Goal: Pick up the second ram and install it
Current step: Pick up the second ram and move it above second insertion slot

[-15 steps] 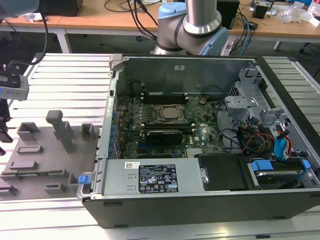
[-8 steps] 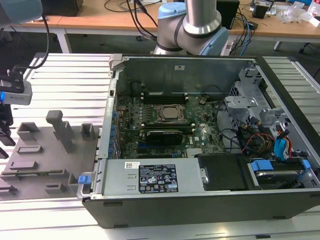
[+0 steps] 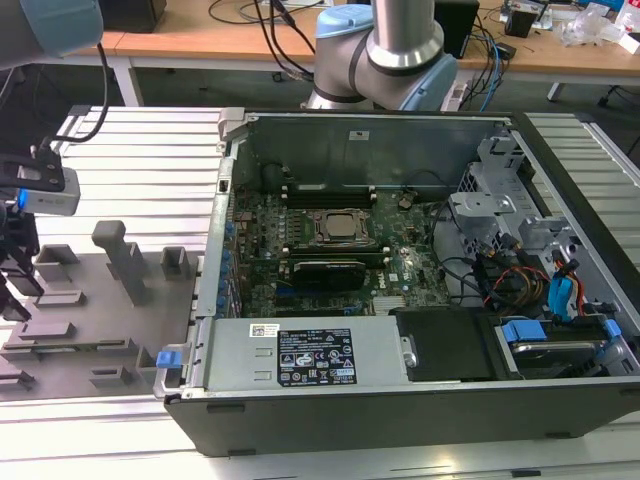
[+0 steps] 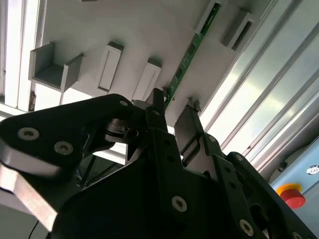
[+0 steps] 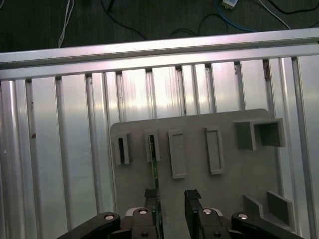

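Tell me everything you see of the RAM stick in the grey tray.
The second ram is a thin green circuit-board strip, seen edge-on in both wrist views. It stands on its long edge on the grey tray, its far end in a slot block. Its near end lies inside the open end effector, close to one finger.

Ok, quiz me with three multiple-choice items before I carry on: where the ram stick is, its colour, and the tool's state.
1. Where is the second ram?
A) seated in the motherboard
B) standing on edge in the grey tray
C) lying flat on the aluminium rails

2. What colour is its board?
A) green
B) red
C) black

3. How does the tool stand?
A) shut on the ram
B) shut on nothing
C) open

Answers: 1 B, in the first wrist view it stands in a slot of the tray. 2 A, its thin edge shows green. 3 C, bare tray shows through the tool's gap.
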